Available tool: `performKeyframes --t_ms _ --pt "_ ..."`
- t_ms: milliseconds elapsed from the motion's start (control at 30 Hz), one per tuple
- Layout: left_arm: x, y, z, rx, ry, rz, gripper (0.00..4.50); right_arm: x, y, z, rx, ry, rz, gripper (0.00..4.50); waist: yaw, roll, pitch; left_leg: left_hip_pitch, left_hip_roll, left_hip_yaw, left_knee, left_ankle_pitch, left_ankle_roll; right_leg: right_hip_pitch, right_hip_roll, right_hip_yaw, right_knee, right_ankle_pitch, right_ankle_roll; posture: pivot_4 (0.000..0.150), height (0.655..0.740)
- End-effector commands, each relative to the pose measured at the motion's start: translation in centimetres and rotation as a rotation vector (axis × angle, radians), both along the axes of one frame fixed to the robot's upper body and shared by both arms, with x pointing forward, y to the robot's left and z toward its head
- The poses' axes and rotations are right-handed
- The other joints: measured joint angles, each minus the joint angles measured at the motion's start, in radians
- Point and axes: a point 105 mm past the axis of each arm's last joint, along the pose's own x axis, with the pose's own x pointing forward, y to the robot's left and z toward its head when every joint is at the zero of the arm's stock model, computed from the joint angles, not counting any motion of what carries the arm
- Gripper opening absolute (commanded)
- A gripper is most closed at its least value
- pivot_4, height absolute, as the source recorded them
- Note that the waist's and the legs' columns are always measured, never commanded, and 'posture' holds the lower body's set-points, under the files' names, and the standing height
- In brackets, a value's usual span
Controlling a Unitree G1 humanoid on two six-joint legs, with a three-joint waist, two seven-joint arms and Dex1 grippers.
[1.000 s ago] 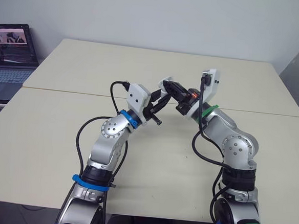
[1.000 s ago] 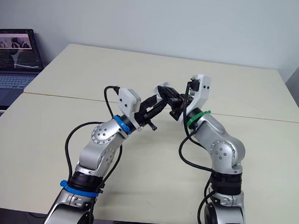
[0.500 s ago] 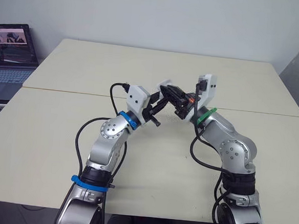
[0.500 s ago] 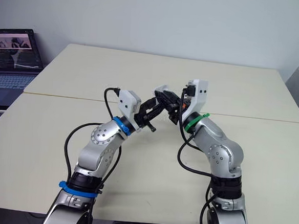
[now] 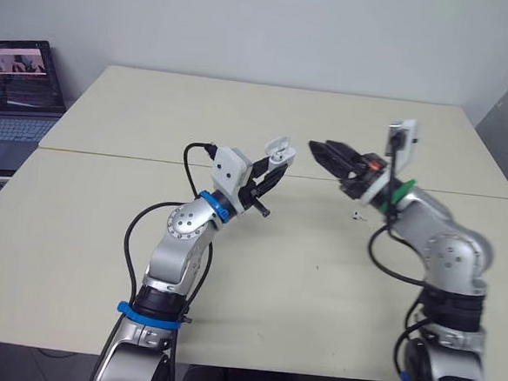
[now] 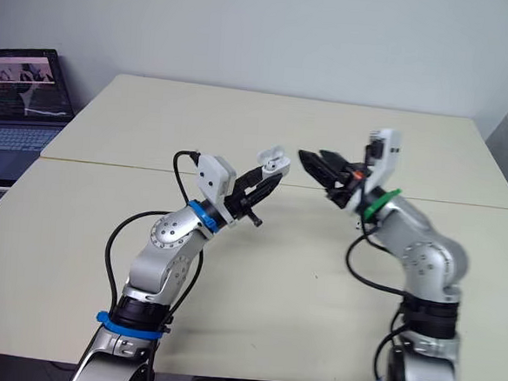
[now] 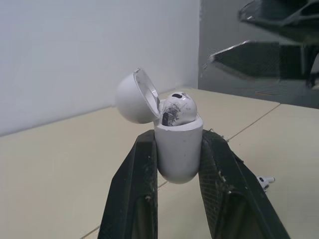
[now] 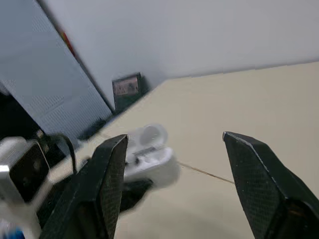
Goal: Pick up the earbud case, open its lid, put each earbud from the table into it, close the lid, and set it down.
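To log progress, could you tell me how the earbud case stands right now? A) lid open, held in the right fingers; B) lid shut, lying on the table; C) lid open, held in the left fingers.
C: the left gripper clamps the earbud case, lid swung open; the right gripper is open and empty.

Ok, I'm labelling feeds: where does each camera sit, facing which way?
Eye views: on the head, forward and down over the table; both arms show.
Left wrist view: on that wrist, along the left gripper, shut on the earbud case.
Right wrist view: on that wrist, along the open right gripper, toward that case.
Shared: the case, lid open.
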Motion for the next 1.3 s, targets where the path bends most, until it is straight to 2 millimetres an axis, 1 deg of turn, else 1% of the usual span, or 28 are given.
performKeyframes --t_ms 33,67,133,200,267,367,533,633,800,967,1000,1033,1067,1233,1300 --pt "-0.6 0.6 1.4 -0.010 -0.061 0.001 0.73 1.1 -4.2 -3.5 -0.312 0.014 -0.035 3.16 0.000 0.000 0.000 0.000 0.000 0.000 0.000 0.000 0.000 0.000 0.000 0.000 -0.001 -0.001 0.002 0.150 0.7400" --pt "-0.7 0.7 1.4 -0.009 -0.061 0.001 0.73 1.3 -5.1 -4.5 -0.370 0.022 -0.041 3.16 0.000 0.000 0.000 0.001 0.000 0.000 0.000 0.000 0.000 0.001 0.000 0.000 -0.001 -0.001 0.002 0.150 0.7400" --pt "-0.6 0.7 1.4 -0.008 -0.062 0.003 0.73 1.8 -7.2 -7.1 -0.508 0.028 -0.041 3.16 -0.001 0.000 0.000 0.001 0.000 0.001 0.000 0.000 0.000 0.001 0.000 0.001 -0.002 -0.002 0.003 0.150 0.7400" --pt "-0.7 0.6 1.5 -0.009 -0.063 0.005 0.73 2.4 -8.5 -9.0 -0.576 0.047 -0.047 3.16 -0.006 0.000 0.000 0.002 0.001 0.003 0.000 0.000 0.000 0.000 0.001 0.002 -0.001 -0.002 0.003 0.150 0.7400" --pt "-0.7 0.5 1.5 -0.009 -0.064 0.006 0.73 3.0 -9.1 -9.9 -0.591 0.055 -0.059 3.16 -0.008 0.000 0.000 0.002 0.000 0.004 0.000 0.000 0.000 0.000 0.001 0.004 0.000 -0.001 0.003 0.150 0.7400" --pt "-0.8 0.4 1.5 -0.004 -0.066 0.003 0.73 3.6 -8.7 -10.7 -0.585 0.052 -0.029 3.16 -0.011 0.000 0.000 0.003 0.000 0.004 0.000 0.000 0.000 0.000 0.001 0.004 0.001 0.000 0.002 0.150 0.7400" --pt "-0.8 0.6 1.6 0.000 -0.068 0.005 0.73 4.4 -7.9 -10.9 -0.582 0.039 0.010 3.16 -0.007 0.000 0.000 0.003 0.000 0.003 0.001 0.000 0.000 0.001 0.001 0.003 0.001 0.001 0.001 0.150 0.7400" --pt "-0.7 0.6 1.8 0.000 -0.072 0.009 0.73 4.9 -7.6 -11.5 -0.599 0.058 0.026 3.16 -0.004 0.000 0.000 0.003 0.000 0.003 0.001 0.000 0.000 0.001 0.000 0.003 0.001 0.001 0.001 0.150 0.7400" --pt "-0.7 0.7 1.8 0.002 -0.074 0.015 0.73 4.8 -7.9 -12.8 -0.644 0.093 0.052 3.16 -0.002 0.000 0.000 0.003 0.000 0.003 0.000 0.000 0.000 0.001 0.000 0.003 0.001 0.001 0.000 0.150 0.7400" --pt "-0.9 0.8 1.7 0.003 -0.072 0.018 0.73 4.7 -8.1 -13.3 -0.665 0.103 0.075 3.16 -0.002 0.000 0.000 0.003 0.000 0.002 0.001 0.000 0.000 0.001 0.000 0.003 0.001 0.001 0.000 0.150 0.7400" --pt "-0.9 0.8 1.7 0.003 -0.071 0.018 0.73 4.8 -8.1 -13.3 -0.662 0.102 0.074 2.79 -0.002 0.000 0.000 0.003 0.000 0.002 0.001 0.000 0.000 0.001 0.000 0.003 0.001 0.001 0.000 0.150 0.7400" --pt "-0.9 0.8 1.7 0.002 -0.071 0.017 0.73 4.8 -8.0 -13.4 -0.659 0.101 0.077 2.60 -0.002 0.000 0.000 0.003 0.000 0.002 0.001 0.000 0.000 0.001 0.000 0.003 0.001 0.001 0.000 0.150 0.7400" --pt "-0.9 0.7 1.8 0.002 -0.071 0.016 0.73 4.8 -7.9 -13.4 -0.658 0.099 0.078 2.27 -0.002 0.000 0.000 0.004 0.000 0.002 0.001 0.000 0.000 0.002 0.000 0.003 0.001 0.001 0.000 0.150 0.7400" --pt "-0.9 0.4 1.9 0.000 -0.072 0.009 0.73 4.9 -8.2 -13.6 -0.655 0.110 0.056 0.48 -0.002 0.000 0.000 0.005 0.000 0.002 0.002 0.000 0.000 0.004 0.000 0.003 0.001 0.001 0.001 0.150 0.7400" --pt "-0.9 0.3 1.9 -0.002 -0.073 0.007 0.73 4.8 -8.7 -13.6 -0.656 0.117 0.048 0.41 -0.002 0.000 0.000 0.006 0.000 0.002 0.002 0.000 0.000 0.006 0.000 0.003 0.001 0.001 0.001 0.150 0.7400"
